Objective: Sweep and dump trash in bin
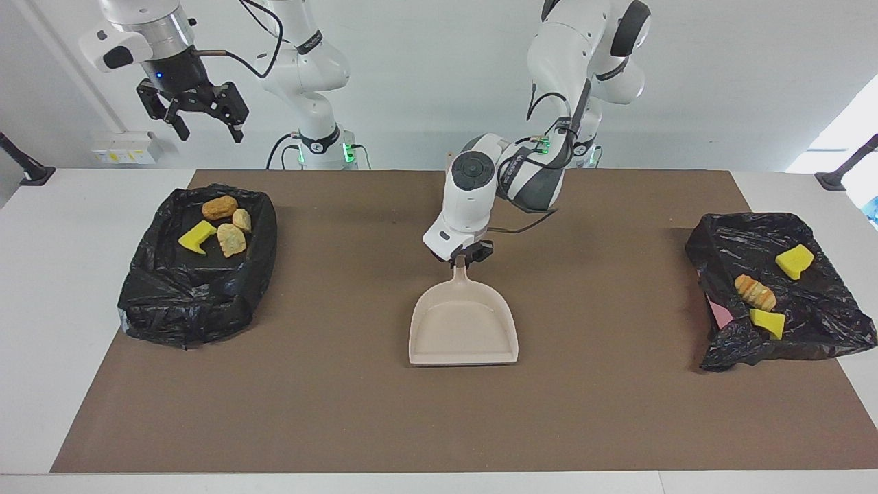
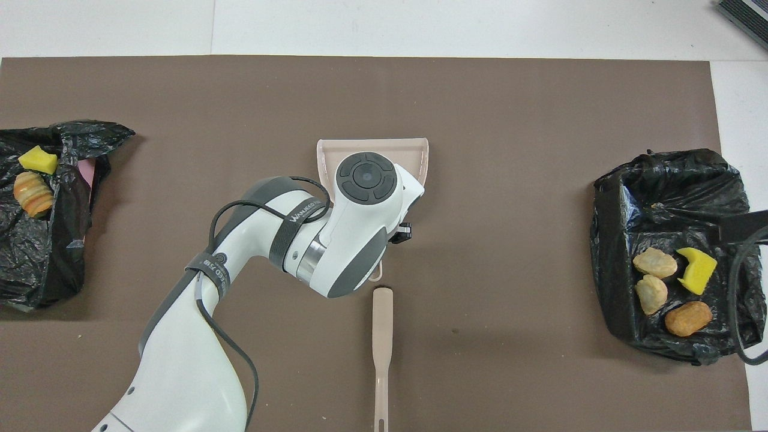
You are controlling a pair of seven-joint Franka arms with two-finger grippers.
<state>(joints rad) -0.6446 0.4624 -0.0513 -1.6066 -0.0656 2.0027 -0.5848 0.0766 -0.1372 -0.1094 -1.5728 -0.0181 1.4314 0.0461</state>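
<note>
Brown matting covers the desk (image 1: 41,288). Light, soft trash (image 1: 223,226) sits in bags at frame edges. Left gripper (image 1: 466,259) clenches the stiff dustpan (image 1: 463,322) handle; right gripper (image 1: 195,116), upper left, jaws released.

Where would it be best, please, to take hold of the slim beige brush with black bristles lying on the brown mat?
Grip the brush by its thin handle, the end nearer the robots, coming straight down and closing across its width. It lies flat, and its bristle end is crowded by the beige dustpan's handle and the left gripper there.
</note>
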